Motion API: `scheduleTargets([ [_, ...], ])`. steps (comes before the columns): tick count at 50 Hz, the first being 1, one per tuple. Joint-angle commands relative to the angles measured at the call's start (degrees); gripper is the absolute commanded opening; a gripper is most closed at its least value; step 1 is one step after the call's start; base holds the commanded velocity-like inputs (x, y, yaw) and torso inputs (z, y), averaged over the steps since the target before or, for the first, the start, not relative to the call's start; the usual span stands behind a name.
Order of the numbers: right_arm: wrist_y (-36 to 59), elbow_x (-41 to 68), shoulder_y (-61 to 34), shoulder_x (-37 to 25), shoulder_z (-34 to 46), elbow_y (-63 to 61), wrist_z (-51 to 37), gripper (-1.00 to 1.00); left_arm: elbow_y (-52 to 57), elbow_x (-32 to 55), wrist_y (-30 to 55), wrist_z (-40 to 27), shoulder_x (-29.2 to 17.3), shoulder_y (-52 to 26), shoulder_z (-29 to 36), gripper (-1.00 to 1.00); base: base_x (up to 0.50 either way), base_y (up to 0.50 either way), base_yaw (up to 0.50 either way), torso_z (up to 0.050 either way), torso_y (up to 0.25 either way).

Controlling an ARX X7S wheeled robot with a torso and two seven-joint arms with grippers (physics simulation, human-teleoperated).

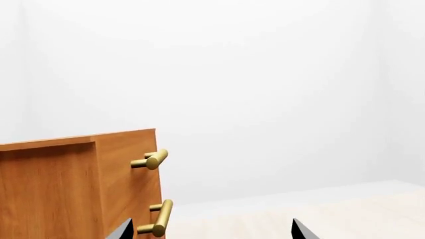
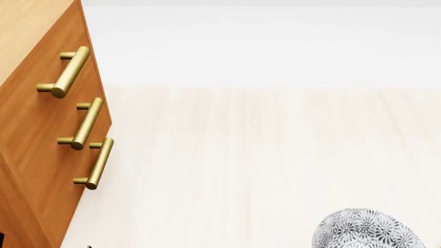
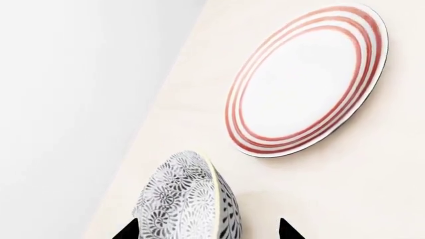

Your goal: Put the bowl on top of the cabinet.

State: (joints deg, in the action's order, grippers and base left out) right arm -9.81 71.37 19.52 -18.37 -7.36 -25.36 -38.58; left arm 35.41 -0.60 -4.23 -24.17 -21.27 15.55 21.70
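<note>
The bowl [image 3: 189, 199], deep and covered in a grey-and-white floral pattern, lies between the two dark fingertips of my right gripper [image 3: 207, 230]. The gripper stands open: one tip is close to the bowl's patterned wall, and the other is well clear of its pale rim. In the head view the bowl [image 2: 365, 231] shows at the lower right on the pale floor. The orange-brown cabinet [image 2: 41, 129] with brass bar handles stands at the left. My left gripper [image 1: 212, 231] is open and empty, beside the cabinet [image 1: 59, 189] and near its handles.
A flat white plate with red rings [image 3: 305, 79] lies on the floor beyond the bowl. Brass handles [image 2: 86, 123] stick out from the drawer fronts. Pale wood floor [image 2: 262, 155] stretches from the cabinet to the bowl, with a white wall behind.
</note>
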Motion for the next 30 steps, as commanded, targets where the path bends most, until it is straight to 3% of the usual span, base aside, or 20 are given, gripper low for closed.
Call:
scheduleTargets([
  [1, 2.1, 1.3, -2.0, -1.4, 1.3, 1.8, -0.7, 1.00, -0.1, 0.1, 0.1, -0.2, -0.2, -0.2, 0.2, 1.00, 0.00, 0.00, 0.00, 0.000, 0.000],
  [30, 6.4, 5.6, -7.7, -3.6, 3.4, 8.5, -0.8, 1.00, -0.1, 0.2, 0.1, -0.7, -0.6, -0.4, 0.8, 1.00, 0.00, 0.00, 0.00, 0.000, 0.000],
])
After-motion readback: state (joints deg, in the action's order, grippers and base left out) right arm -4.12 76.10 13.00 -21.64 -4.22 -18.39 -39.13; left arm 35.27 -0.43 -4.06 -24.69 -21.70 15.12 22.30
